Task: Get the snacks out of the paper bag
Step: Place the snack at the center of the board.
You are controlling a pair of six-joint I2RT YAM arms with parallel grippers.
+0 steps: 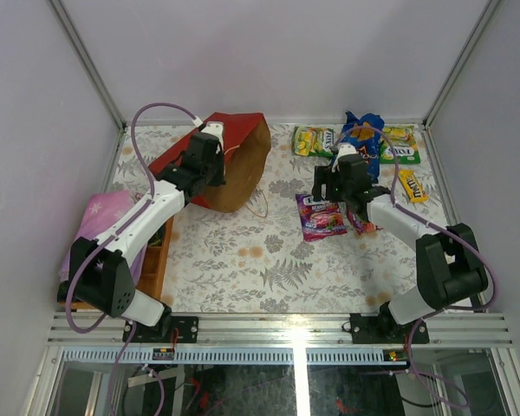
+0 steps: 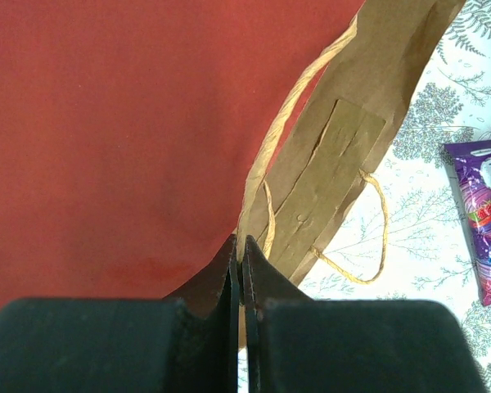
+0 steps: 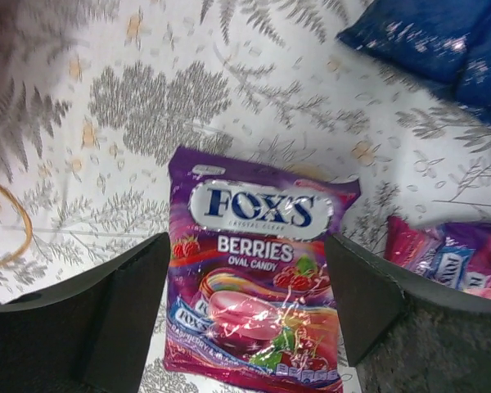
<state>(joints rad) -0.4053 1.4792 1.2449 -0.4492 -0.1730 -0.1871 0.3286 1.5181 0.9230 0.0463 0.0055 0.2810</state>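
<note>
Left gripper [image 2: 241, 260]: pressed together, the handle of the paper bag [image 1: 243, 160] is pinched; the bag is laid at upper left of the top view.
Right gripper [image 3: 245, 258]: spread, held over the purple berries packet [image 3: 258, 214].
Blue chip bag [image 1: 367, 139]: laid at upper right.

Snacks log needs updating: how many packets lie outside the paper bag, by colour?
Green-yellow packs: 2
Purple-pink packs: 2
Blue chip bag: 1
Yellow bar: 1
Total visible outside the paper bag: 6
</note>
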